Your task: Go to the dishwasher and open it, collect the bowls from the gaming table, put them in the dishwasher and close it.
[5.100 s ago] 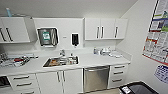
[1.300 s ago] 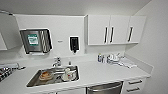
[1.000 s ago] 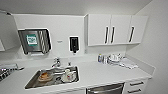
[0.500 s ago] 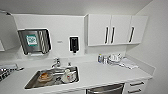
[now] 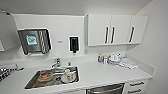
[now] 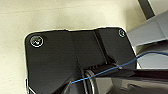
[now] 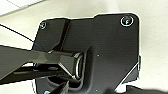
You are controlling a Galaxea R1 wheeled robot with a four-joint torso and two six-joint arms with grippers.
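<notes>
— Around the dishwasher (image 5: 105, 89)?
— Sits under the white tabletop (image 5: 100, 73), at the lower edge of the head view, just right of the sink (image 5: 53, 77). Flanked on the right by white drawers (image 5: 137, 87) with dark bar handles.

— In the sink?
— Dishes piled up: something round and brownish toward the left, a pale rounded thing (image 5: 68, 75) beside it. Too blurred to name further. Faucet (image 5: 56, 62) at the back rim.

— On the tabletop?
— Small bottles (image 5: 102, 59) and a cluster of pale crockery (image 5: 115, 58) near the back wall on the right, with a crumpled cloth (image 5: 128, 63) beside them. A dark rack-like thing (image 5: 5, 71) at the far left, cut off.

— On the wall?
— A steel dispenser (image 5: 35, 41) with a green label on the left, a small black dispenser (image 5: 74, 44) in the middle, white wall cabinets (image 5: 116, 29) with dark handles on the right.

— Cut off or hidden?
— Only the top strip of the dishwasher front visible, with its steel bar handle; door apparently closed, interior hidden. No telling about the left gripper or the right gripper, open or closed: both wrist views taken up mostly by the dark plate, with pale floor (image 6: 62, 15) behind and a thin blue cable (image 6: 105, 72) crossing the left one.

— The room?
— White walls, white cabinetry, a corner on the right.
</notes>
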